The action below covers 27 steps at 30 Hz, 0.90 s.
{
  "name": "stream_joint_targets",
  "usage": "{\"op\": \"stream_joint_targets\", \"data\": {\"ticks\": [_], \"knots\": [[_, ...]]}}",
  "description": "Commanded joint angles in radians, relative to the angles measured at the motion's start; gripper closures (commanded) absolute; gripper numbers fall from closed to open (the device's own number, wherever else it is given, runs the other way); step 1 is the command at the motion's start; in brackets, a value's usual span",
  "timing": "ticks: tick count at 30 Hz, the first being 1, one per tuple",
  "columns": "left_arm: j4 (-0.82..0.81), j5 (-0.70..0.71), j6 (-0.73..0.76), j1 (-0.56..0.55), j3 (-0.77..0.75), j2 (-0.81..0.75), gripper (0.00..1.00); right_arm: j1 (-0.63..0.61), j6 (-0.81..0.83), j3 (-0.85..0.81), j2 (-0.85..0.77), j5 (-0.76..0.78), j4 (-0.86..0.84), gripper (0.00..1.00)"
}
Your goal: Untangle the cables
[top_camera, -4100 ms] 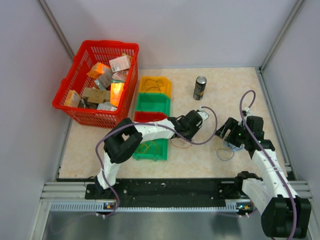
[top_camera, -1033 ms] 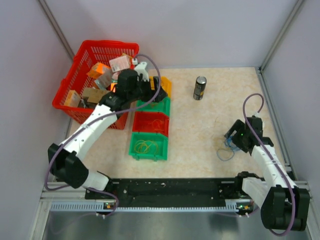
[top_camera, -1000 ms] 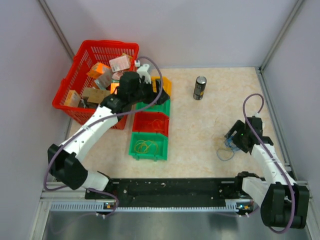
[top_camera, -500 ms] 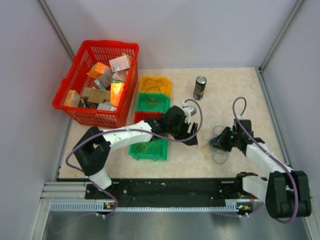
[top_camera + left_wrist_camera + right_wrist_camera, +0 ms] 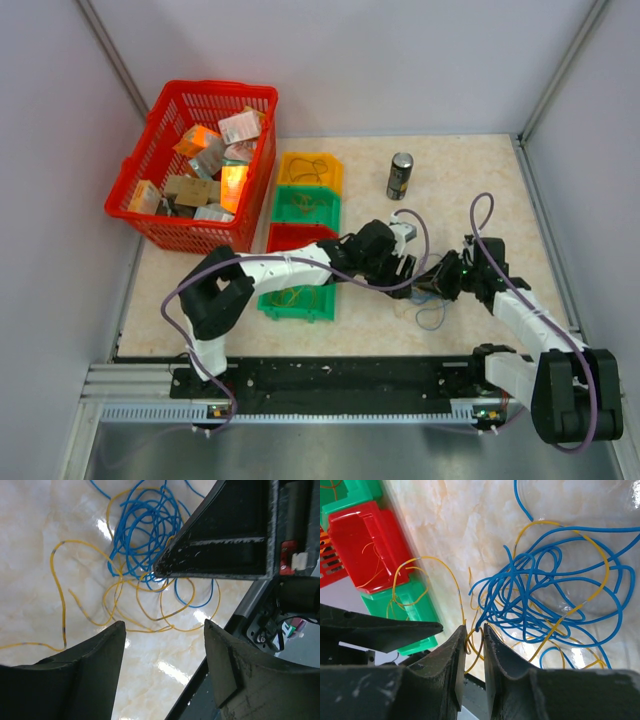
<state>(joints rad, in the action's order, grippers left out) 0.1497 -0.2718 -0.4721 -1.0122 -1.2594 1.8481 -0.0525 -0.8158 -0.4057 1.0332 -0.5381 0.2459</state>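
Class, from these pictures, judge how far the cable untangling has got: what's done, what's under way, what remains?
Done: yellow loops already lie in the near green bin. In hand: the right hand appears to pinch strands of the blue and yellow tangle; the left hand hangs open over it. Left: separating the blue wires from the yellow.

- Looking down, I've got the basket [image 5: 220, 87] at the back left of the table [image 5: 350, 200], with boxes [image 5: 205, 150] piled in it.
- Four small bins [image 5: 296, 314] run in a line from the basket's right side toward me.
- The can [image 5: 400, 176] stands further back, right of the bins.
- My cables [image 5: 140, 530] lie on the table right of the bins, between the left gripper [image 5: 405, 272] and the right gripper [image 5: 438, 285].
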Motion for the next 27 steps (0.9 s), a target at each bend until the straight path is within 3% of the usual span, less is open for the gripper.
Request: {"op": "stream_joint_targets", "data": {"ticks": [1, 10, 16, 19, 22, 24, 26, 27], "knots": [[-0.016, 0.075, 0.073, -0.038, -0.095, 0.008, 0.33, -0.004, -0.006, 0.001, -0.021, -0.026, -0.048, 0.8], [0.057, 0.131, 0.128, -0.063, -0.176, 0.072, 0.51, -0.006, -0.005, -0.007, -0.021, -0.034, -0.048, 0.8], [0.059, 0.137, 0.147, -0.075, -0.167, 0.066, 0.44, -0.006, -0.002, -0.013, -0.021, -0.033, -0.043, 0.8], [0.068, 0.148, 0.153, -0.078, -0.166, 0.076, 0.46, -0.004, -0.002, -0.016, -0.019, -0.034, -0.04, 0.8], [0.073, 0.163, 0.156, -0.081, -0.169, 0.082, 0.58, -0.006, -0.002, -0.019, -0.018, -0.033, -0.037, 0.8], [0.091, 0.178, 0.165, -0.081, -0.181, 0.082, 0.73, -0.004, 0.004, -0.021, -0.019, -0.031, -0.036, 0.78], [0.119, 0.2, 0.181, -0.081, -0.198, 0.069, 0.95, -0.004, 0.032, -0.03, -0.019, -0.016, -0.027, 0.7], [0.134, 0.209, 0.191, -0.081, -0.207, 0.057, 1.0, -0.004, 0.053, -0.038, -0.021, 0.009, -0.01, 0.66]]}}
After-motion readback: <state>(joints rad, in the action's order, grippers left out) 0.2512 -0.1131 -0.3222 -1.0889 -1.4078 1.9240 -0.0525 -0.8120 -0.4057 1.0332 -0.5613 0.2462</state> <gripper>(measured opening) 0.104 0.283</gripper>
